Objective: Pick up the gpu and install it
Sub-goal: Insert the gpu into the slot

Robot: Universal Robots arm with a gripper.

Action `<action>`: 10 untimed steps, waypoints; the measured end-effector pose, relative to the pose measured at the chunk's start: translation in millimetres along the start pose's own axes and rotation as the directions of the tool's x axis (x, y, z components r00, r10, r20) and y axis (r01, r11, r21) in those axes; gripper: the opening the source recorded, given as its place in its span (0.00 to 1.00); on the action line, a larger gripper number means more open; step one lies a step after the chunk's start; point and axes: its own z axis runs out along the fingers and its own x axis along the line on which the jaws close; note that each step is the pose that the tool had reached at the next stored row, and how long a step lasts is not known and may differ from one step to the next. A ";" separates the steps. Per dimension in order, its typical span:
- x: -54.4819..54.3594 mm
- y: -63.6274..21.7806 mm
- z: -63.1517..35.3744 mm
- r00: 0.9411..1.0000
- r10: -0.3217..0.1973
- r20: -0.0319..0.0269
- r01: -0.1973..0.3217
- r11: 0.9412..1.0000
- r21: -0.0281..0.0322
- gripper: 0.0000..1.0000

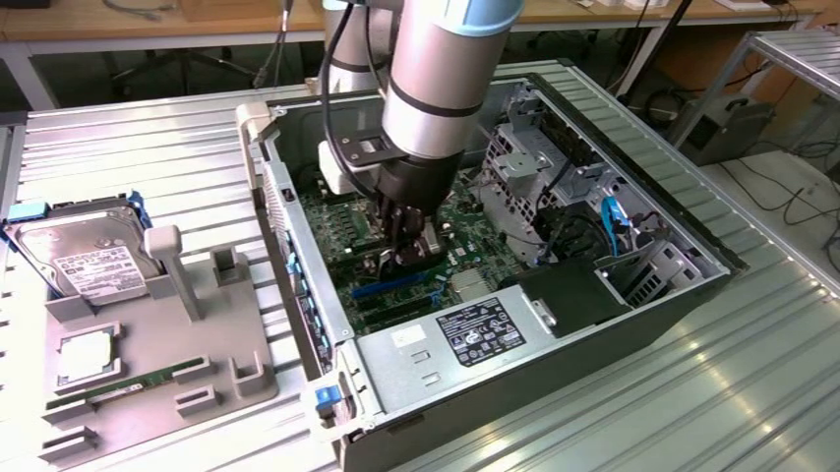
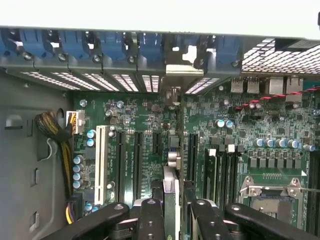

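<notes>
A workshop bench of ribbed metal (image 1: 735, 393) carries an open PC case (image 1: 656, 295) lying on its side, the arm (image 1: 440, 79) reaching down into it. Below the claw (image 1: 404, 258) spreads the green motherboard (image 2: 240, 140), its black slots running away toward the blue clips (image 2: 112, 45) at the case's rear wall. The claw is clenched on the gpu (image 2: 170, 187), held edge-on between its fingers (image 2: 150, 217) and standing over a slot, its silvery bracket toward the rear wall. Well off to the exterior view's left, outside the case, a grey tray (image 1: 184, 344) holds a hard drive (image 1: 79, 261) and a memory stick (image 1: 132, 388).
</notes>
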 end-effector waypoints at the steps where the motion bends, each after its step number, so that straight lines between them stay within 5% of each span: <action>1: 0.0 -0.2 0.1 1.000 0.000 0.000 0.000 1.000 -0.007 0.26; 3: 0.0 -0.2 0.3 1.000 0.000 0.000 0.000 1.000 -0.014 0.26; 10: 0.2 -4.8 2.5 1.000 0.000 0.000 0.000 1.000 -0.014 0.26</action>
